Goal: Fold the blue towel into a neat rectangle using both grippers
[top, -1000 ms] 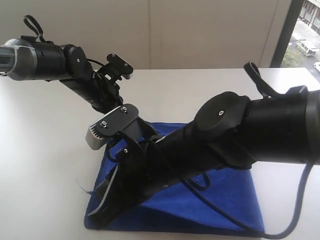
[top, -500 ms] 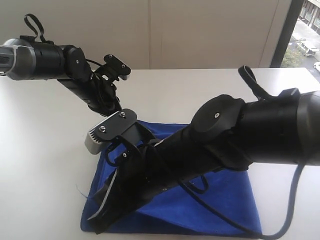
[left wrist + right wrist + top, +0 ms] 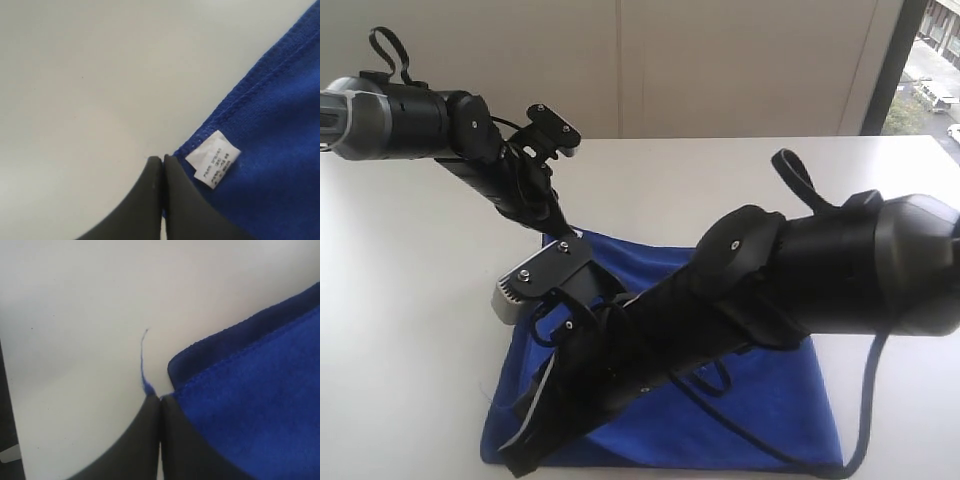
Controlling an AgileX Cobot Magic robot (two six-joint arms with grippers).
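Note:
The blue towel (image 3: 770, 400) lies on the white table (image 3: 410, 300), with two layers showing at its near left corner in the right wrist view. My left gripper (image 3: 558, 230) is up at the towel's far left corner. In the left wrist view this gripper (image 3: 163, 159) is shut, a sliver of blue cloth (image 3: 280, 125) showing between its fingers, and the white tag (image 3: 213, 157) lies right beside it. My right arm reaches across the towel to its near left corner. There my right gripper (image 3: 512, 460) (image 3: 160, 398) is shut on the edge of the towel (image 3: 250, 405).
A loose blue thread (image 3: 142, 355) trails from the pinched corner onto the table. A pale wall stands behind the table and a window (image 3: 930, 60) is at the far right. The right arm's cable (image 3: 865, 420) hangs over the towel's right side.
The right arm has sunk lower and shifted slightly left, and the near left corner of the towel went with it. The left gripper has barely moved at the far corner.

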